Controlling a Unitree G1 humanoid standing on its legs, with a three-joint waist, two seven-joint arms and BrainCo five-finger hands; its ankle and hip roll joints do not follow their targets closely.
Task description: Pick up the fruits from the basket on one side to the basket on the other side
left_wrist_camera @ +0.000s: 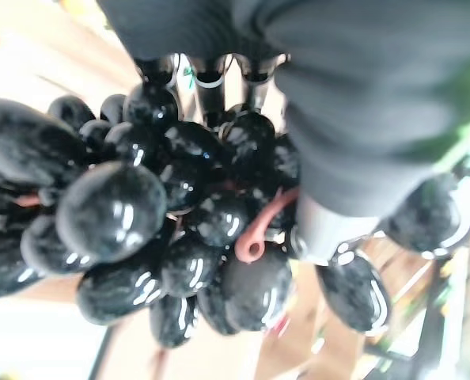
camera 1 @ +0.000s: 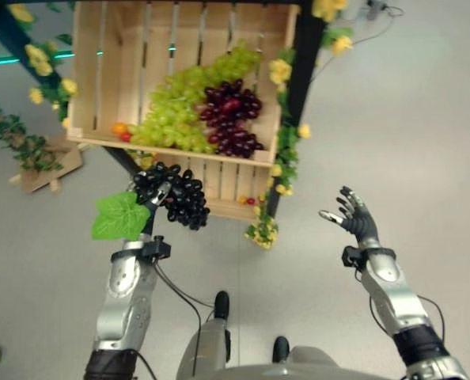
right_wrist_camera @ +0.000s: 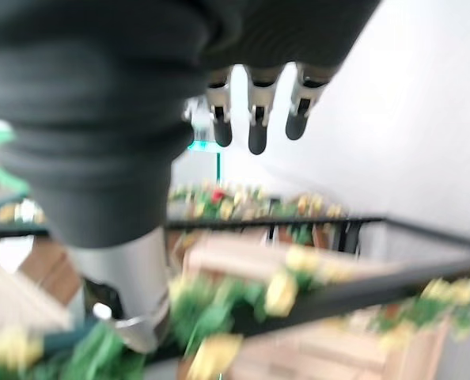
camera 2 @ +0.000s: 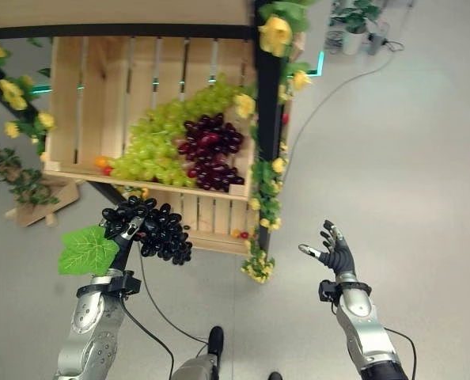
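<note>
Black grapes (left_wrist_camera: 172,237) crowd my left wrist view, glossy and dark, with a reddish stem looping among them, and my left hand (camera 1: 157,195) has its fingers curled round the bunch. From the head camera I see that bunch hanging in the air just in front of the lower wooden crate (camera 1: 223,184), below the front edge of the upper crate (camera 1: 100,71) and touching neither. A green leaf (camera 1: 121,215) is attached to the bunch and sticks out beside my left wrist.

Inside the upper crate lies a big heap of green grapes (camera 1: 180,107), with a smaller cluster of dark red grapes (camera 1: 231,119) touching it on my right. A few small orange and red fruits (camera 1: 121,131) sit at the crate's front edge (too small to name). Yellow artificial flowers (camera 1: 281,170) trail down the dark post of the stand.

My right hand (camera 1: 355,215) hovers over the grey floor (camera 1: 425,119), well apart from the crates, fingers spread and loose, carrying nothing.
</note>
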